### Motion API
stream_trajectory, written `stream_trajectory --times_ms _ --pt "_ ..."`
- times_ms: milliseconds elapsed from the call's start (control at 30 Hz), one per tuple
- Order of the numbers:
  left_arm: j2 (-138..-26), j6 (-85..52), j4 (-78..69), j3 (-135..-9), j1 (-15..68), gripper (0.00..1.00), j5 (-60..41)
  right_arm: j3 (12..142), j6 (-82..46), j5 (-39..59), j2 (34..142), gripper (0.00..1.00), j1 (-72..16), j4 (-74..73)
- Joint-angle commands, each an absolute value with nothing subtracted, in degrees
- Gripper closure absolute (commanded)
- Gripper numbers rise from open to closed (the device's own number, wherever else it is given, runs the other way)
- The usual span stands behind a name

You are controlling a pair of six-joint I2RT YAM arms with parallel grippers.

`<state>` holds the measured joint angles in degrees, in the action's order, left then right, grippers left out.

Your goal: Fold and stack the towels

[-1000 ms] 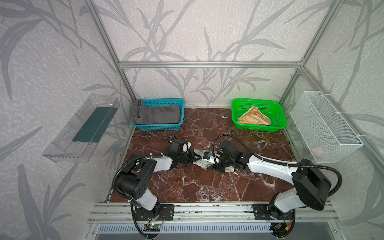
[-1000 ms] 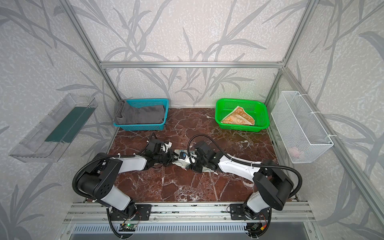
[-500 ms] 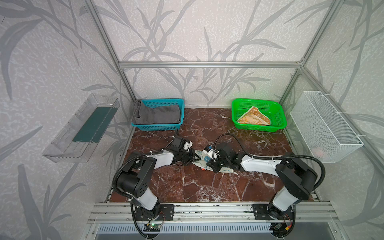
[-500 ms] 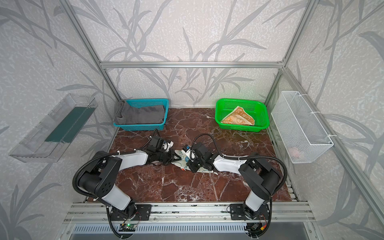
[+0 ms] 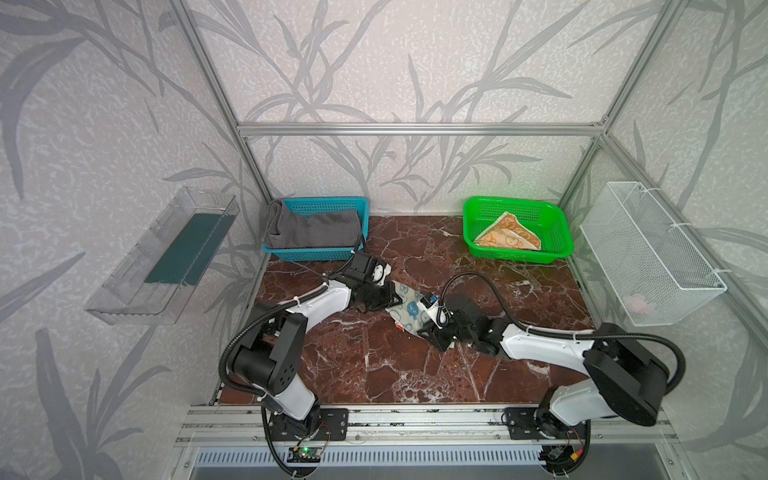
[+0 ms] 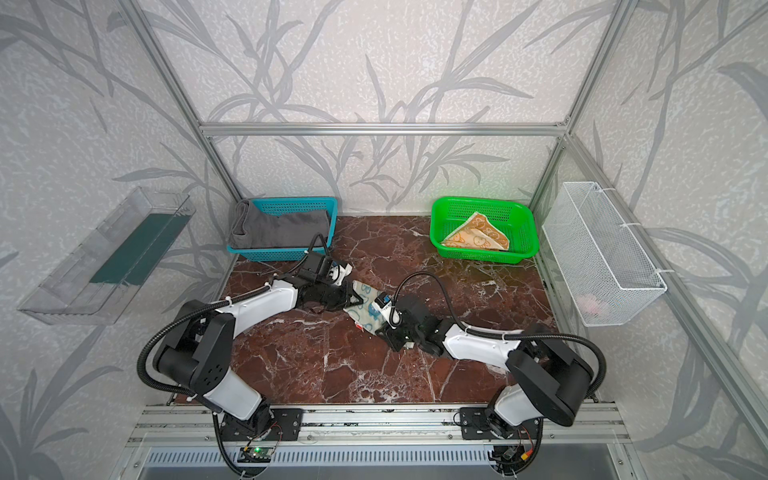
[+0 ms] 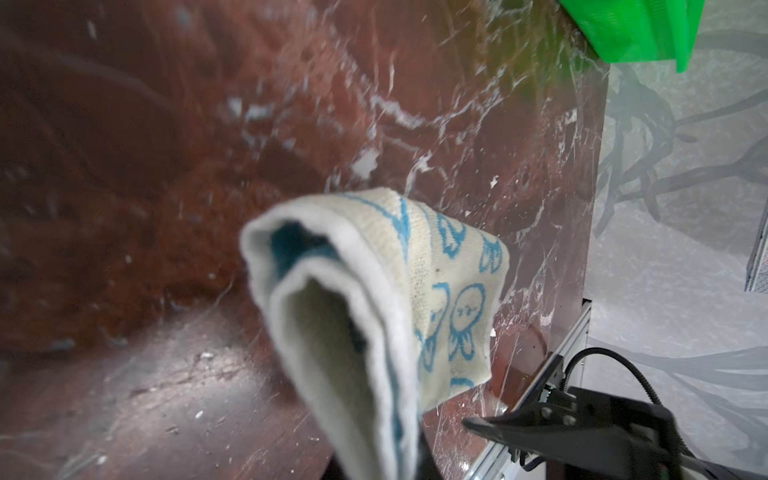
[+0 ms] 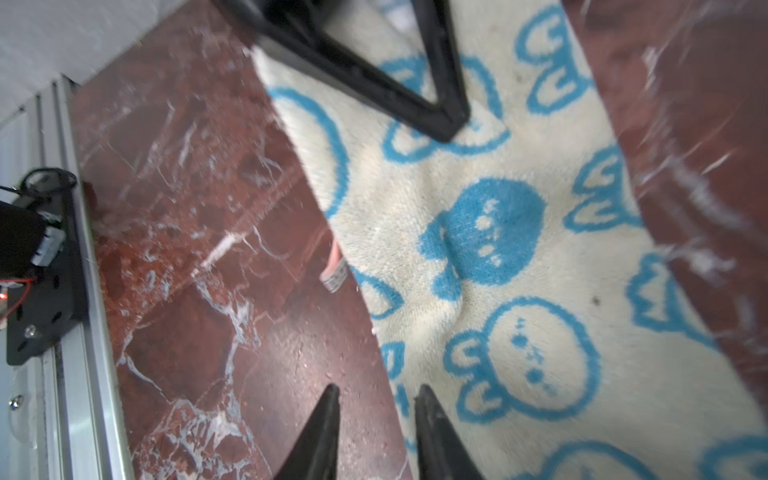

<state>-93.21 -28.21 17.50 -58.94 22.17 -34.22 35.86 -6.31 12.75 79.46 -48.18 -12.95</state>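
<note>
Cream towel (image 5: 409, 309) runs diagonally from left pincer (image 5: 392, 297), clamped on it, to right pincer (image 8: 376, 395), parted astride its edge.

Both top views look steeply down from high above the front rail (image 5: 415, 424), sharing the whole marble tabletop (image 5: 374, 374). The left wrist camera sits close behind the cream blue-bunny towel (image 7: 365, 299), facing the green basket (image 7: 631, 29); the right wrist camera shares that towel, close up.

Bright, even light, soft shadows; top views bow at edges, wrist views blur, marble tabletop (image 7: 187, 374) glares.
</note>
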Motion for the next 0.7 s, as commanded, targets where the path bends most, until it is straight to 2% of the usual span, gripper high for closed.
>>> stream_trajectory --times_ms 0,200,233,667 --pt "-94.83 -17.41 27.66 -65.68 22.06 0.9 -28.63 34.04 -1.82 9.63 72.82 0.5 -48.43 -17.69" --pt "-99.98 -10.89 34.68 -79.96 21.71 0.9 -22.7 33.07 1.48 3.48 63.61 0.17 -48.51 -17.02" --pt "-101.21 -10.26 35.99 -82.89 21.62 0.9 -20.66 33.11 1.59 2.25 62.73 0.0 -48.48 -16.65" --pt "-117.1 3.07 45.62 -116.46 17.43 0.88 -7.26 32.45 1.39 1.41 60.56 0.01 -48.44 -13.53"
